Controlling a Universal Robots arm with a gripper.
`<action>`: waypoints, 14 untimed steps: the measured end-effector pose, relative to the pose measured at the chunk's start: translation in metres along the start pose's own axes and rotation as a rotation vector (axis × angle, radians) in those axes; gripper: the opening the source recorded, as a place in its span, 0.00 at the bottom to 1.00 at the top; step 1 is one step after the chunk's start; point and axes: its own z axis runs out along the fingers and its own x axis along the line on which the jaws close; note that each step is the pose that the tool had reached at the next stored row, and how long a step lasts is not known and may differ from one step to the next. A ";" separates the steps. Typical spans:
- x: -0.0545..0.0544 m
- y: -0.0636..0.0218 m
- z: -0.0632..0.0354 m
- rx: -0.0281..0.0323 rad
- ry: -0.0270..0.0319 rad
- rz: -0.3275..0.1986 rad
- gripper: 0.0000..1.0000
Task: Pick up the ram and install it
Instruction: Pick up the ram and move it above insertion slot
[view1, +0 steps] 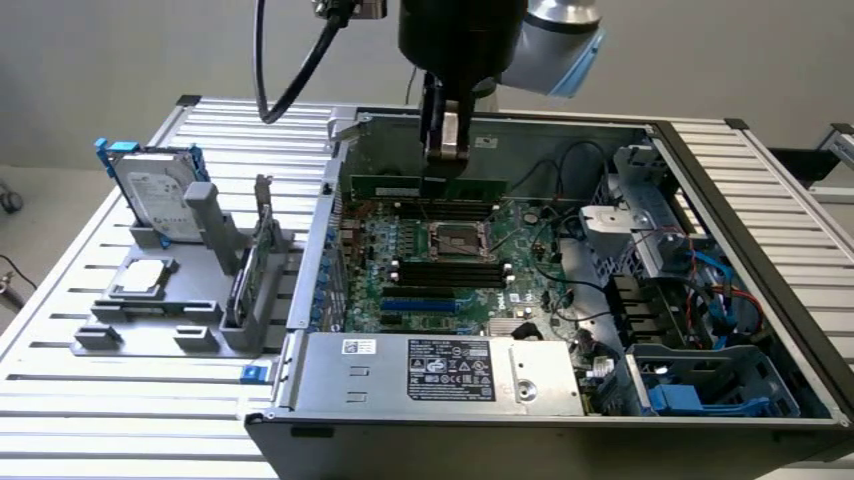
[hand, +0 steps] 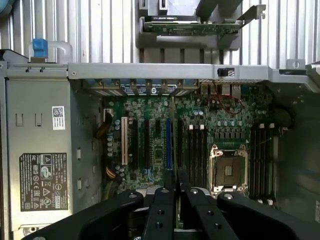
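Note:
My gripper (view1: 447, 158) hangs over the far part of the open computer case and is shut on the ram (view1: 387, 188). The ram is a long green stick, held level and lengthwise just above the far black memory slots (view1: 424, 206) of the motherboard (view1: 400, 300). In the wrist view the two black fingers (hand: 162, 212) close on the ram's thin edge (hand: 176, 182), with the motherboard below. More black slots (view1: 451, 272) lie on the near side of the processor socket (view1: 458, 238).
A silver hard drive (view1: 158, 195) and a card with a metal bracket (view1: 254, 260) stand in a grey holder at the exterior view's left. The power supply (view1: 441, 368) fills the near end of the case. Cables and a blue drive cage (view1: 681, 395) crowd the exterior view's right.

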 end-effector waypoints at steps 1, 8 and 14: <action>-0.001 -0.0023 0.0018 0.0000 0.0000 0.000 0.14; -0.009 -0.0156 0.0143 -0.0006 -0.0001 0.002 0.14; -0.016 -0.0215 0.0254 -0.0011 -0.0002 0.005 0.14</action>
